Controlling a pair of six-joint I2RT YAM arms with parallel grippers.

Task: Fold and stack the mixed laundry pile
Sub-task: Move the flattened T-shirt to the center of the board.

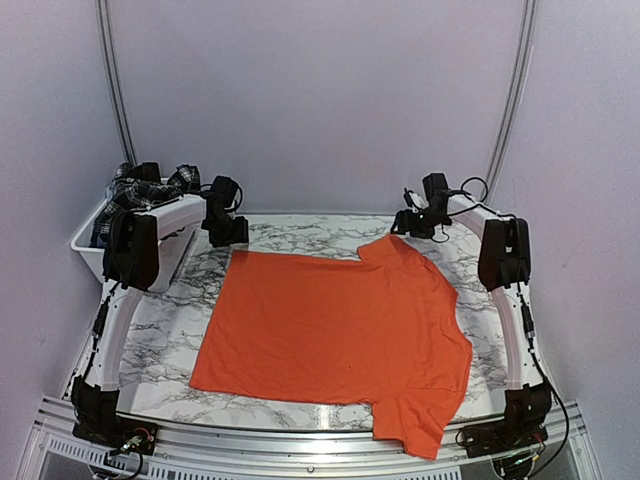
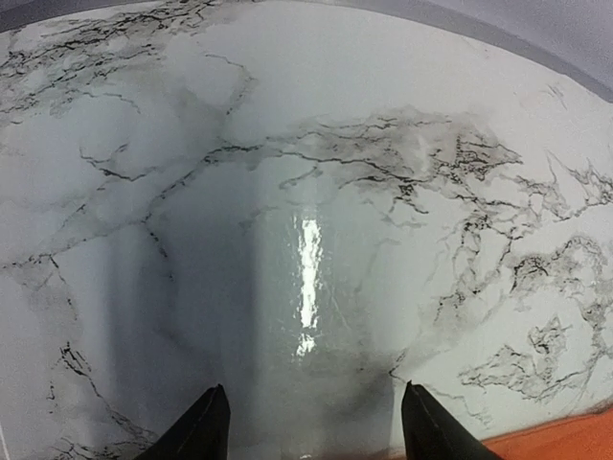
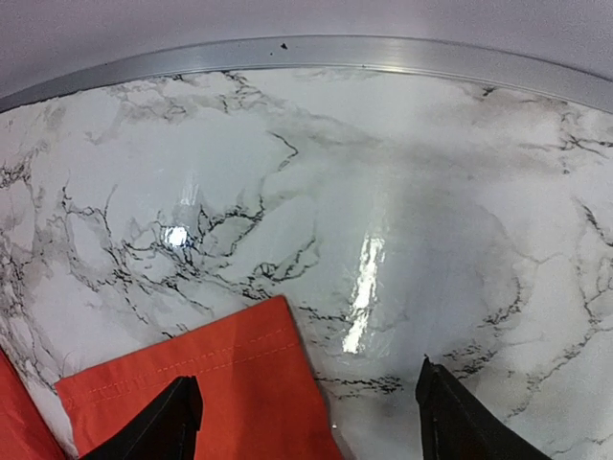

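Note:
A bright orange T-shirt (image 1: pixel 335 330) lies spread flat on the marble table, one sleeve at the far right, the other at the near right. A black-and-white plaid piece (image 1: pixel 150 188) is heaped in the white bin at the far left. My left gripper (image 1: pixel 228 232) hovers just beyond the shirt's far left corner, open, with bare marble between its fingers (image 2: pixel 206 426); only a strip of orange (image 2: pixel 565 443) shows at the lower right. My right gripper (image 1: pixel 418 226) hangs open over the far sleeve (image 3: pixel 211 383), its left finger above the sleeve's hem.
A white plastic bin (image 1: pixel 92 245) stands at the table's far left edge, beside the left arm. A metal rail (image 3: pixel 306 53) borders the table's far edge. Grey walls close in on three sides. Bare marble (image 1: pixel 480 300) shows right of the shirt.

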